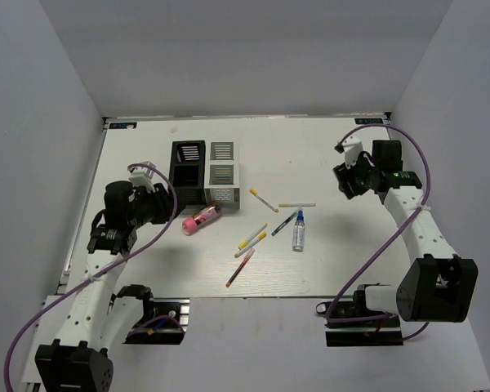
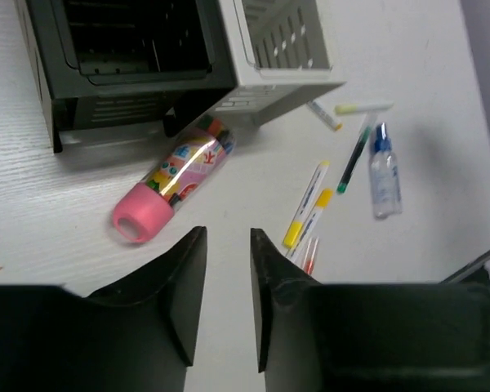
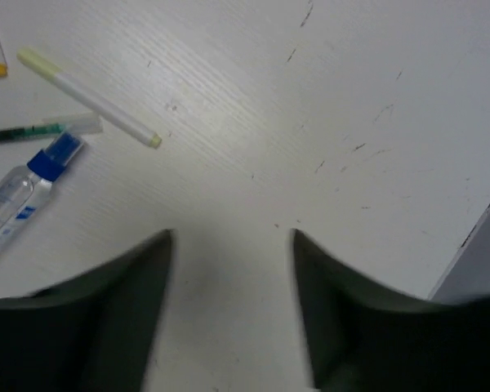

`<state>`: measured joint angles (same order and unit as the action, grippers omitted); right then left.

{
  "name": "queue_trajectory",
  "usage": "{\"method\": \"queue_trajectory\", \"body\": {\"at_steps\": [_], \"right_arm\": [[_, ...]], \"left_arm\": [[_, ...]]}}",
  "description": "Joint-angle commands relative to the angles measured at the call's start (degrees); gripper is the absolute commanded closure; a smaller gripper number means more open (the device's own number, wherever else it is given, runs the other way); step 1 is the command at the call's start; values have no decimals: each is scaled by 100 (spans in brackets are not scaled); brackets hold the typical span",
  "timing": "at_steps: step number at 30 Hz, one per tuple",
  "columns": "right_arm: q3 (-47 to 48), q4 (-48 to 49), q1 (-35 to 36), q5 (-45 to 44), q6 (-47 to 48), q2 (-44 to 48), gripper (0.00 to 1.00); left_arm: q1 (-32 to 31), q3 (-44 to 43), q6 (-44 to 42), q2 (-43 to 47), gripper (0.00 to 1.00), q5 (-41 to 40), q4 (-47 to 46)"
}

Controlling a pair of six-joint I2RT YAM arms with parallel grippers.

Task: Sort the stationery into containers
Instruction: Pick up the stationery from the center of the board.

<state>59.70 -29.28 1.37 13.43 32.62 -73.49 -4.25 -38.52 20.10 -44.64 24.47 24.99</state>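
Left gripper parted, pink cylinder just beyond

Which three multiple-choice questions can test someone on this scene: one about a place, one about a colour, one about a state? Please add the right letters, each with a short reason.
1. Where does the pink tube lie?
A. On the table, beside the black organiser
B. Inside the black organiser
C. Hanging over the table's edge

2. What colour is the cap of the clear bottle?
A. Red
B. Blue
C. Yellow

3. In what state is the left gripper?
A. Shut on a pen
B. Shut on the bottle
C. Open and empty

Answers:
1 A: the tube lies flat on the table, close to the organiser's base.
2 B: the cap shows blue in both wrist views.
3 C: its jaws stand apart, with only table between them.
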Motion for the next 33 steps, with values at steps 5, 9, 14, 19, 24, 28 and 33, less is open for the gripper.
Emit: {"method": "queue_trajectory", "body": {"at_steps": [5, 9, 14, 19, 24, 28, 33], "right_arm": [[-143, -377, 13, 476, -54, -7, 76], [-56, -421, 13, 643, -54, -174, 17], [225, -588, 13, 827, -72, -481, 17], [323, -570, -5, 828, -63, -613, 15], [323, -579, 4, 810, -63, -666, 15], [305, -579, 4, 802, -72, -710, 15], [305, -605, 13, 766, -54, -745, 15]], "left_arm": [[-67, -59, -427, -589, 37, 506, 226], [-137, -401, -673, -1186, 25, 559, 286], [-471, -648, -946, -2004, 23, 271, 139], [-734, -332, -1069, -2057, 23, 32, -617], [-1095, -139, -1210, -2312, 22, -653, -996], [-1306, -85, -1437, -2557, 23, -1319, -1322], [-1508, 126, -1640, -2620, 23, -1840, -1611]]}}
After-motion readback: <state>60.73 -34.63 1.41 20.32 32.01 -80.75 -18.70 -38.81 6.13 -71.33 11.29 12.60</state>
